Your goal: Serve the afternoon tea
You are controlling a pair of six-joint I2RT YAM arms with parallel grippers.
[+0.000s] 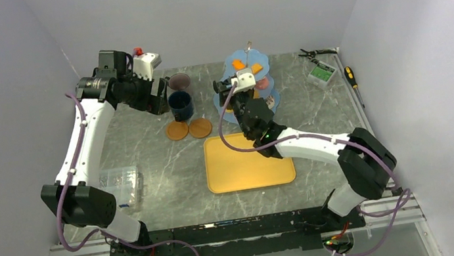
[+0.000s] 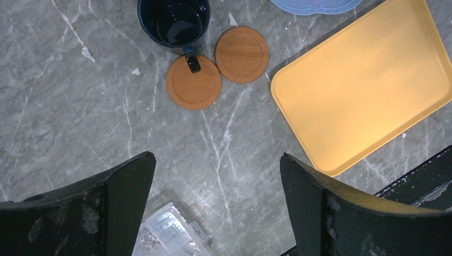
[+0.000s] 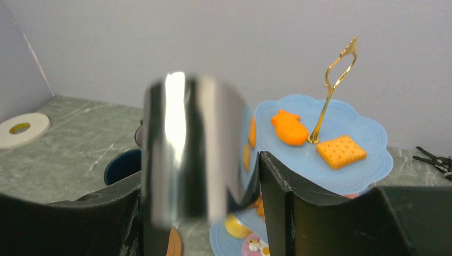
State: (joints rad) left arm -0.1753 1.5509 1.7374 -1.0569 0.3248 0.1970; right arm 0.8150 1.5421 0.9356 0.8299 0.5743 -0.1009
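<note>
The light-blue three-tier stand [image 1: 249,62] stands at the back, its top tier [image 3: 346,122] carrying a fish-shaped biscuit [image 3: 289,128] and a square one [image 3: 341,151]; small cakes [image 3: 256,245] lie on a lower tier. My right gripper [image 3: 200,165] hovers beside the stand [image 1: 227,88], shut on blurred shiny tongs [image 3: 186,149] that fill the gap between its fingers. The dark-blue mug [image 1: 181,105] stands by two brown coasters [image 2: 193,84] [image 2: 241,54], its handle over one. Behind it is the mauve mug [image 1: 178,82]. My left gripper [image 2: 217,160] hangs open and empty above the table, near the mugs [image 1: 158,100].
A yellow tray [image 1: 249,161] lies near the middle front. A clear plastic box [image 1: 122,181] sits at the front left. A white tape roll [image 3: 21,129] lies at the back left. Pliers [image 1: 317,53], a small green box [image 1: 322,74] and a screwdriver [image 1: 351,76] are at the back right.
</note>
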